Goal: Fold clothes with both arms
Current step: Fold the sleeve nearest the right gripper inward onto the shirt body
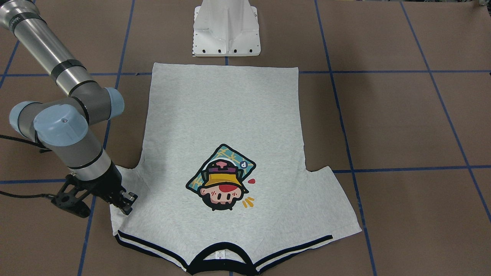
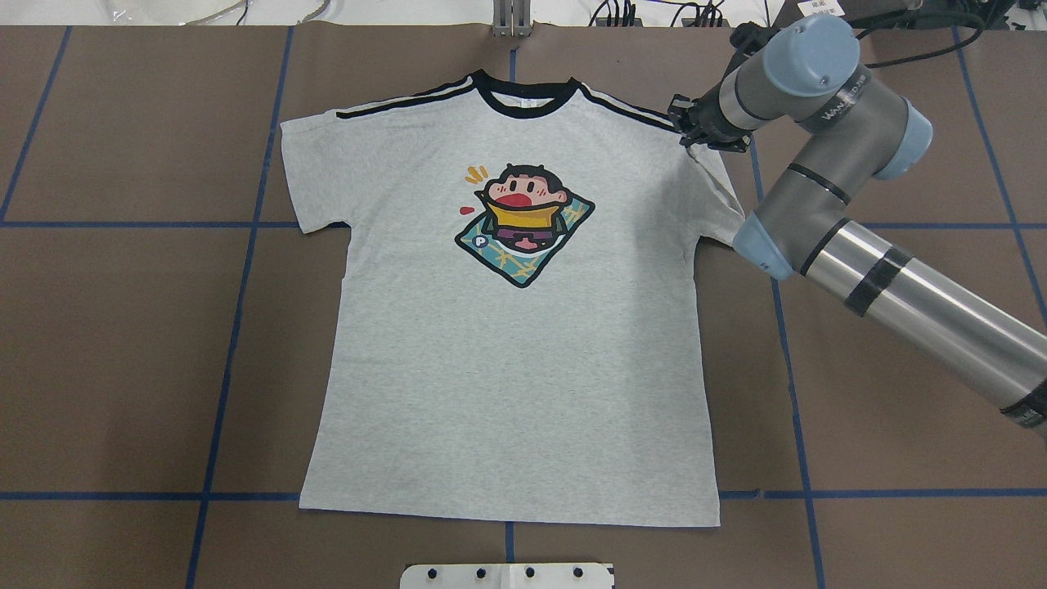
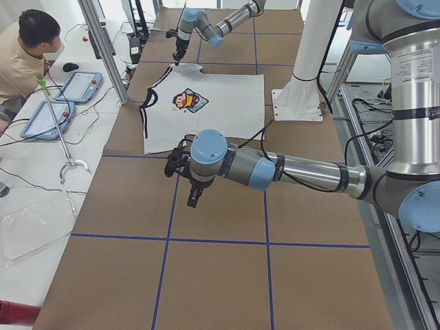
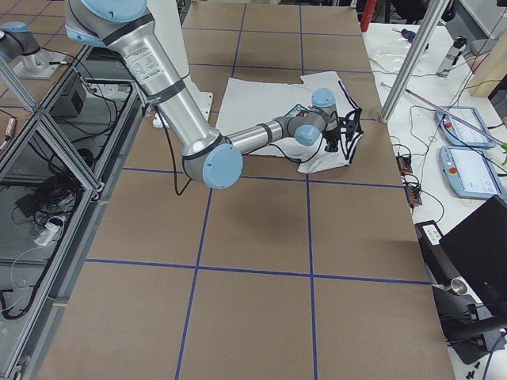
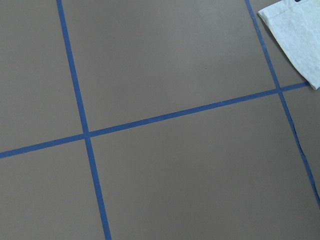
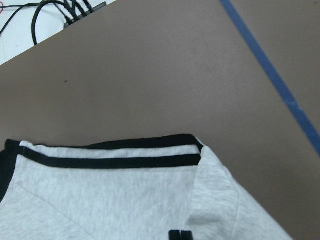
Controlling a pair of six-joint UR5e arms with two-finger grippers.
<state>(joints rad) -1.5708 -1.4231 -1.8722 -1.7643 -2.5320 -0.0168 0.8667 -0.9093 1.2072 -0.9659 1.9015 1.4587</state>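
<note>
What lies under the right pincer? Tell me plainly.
Under the right pincer lies the striped-shoulder sleeve of the T-shirt, creased upward there. The table directly beneath that cloth is hidden.

I am working in a robot lab. I see a big brown table [image 3: 220, 275] with blue tape lines [image 3: 117, 236], metal posts [image 3: 104, 51], loose cables [image 4: 47, 214], two control pads [image 3: 82, 86] and a person [image 3: 20, 62] sitting nearby.

The left tool [image 3: 194, 198] shows only from the table's left end, large and dark, so how its jaws stand cannot be told. The right tool [image 6: 179, 234] is nearly cut off by its wrist view's bottom edge. Overhead, the right arm [image 2: 818, 196] hides part of the shirt [image 2: 507, 343] sleeve near the table's far edge.
</note>
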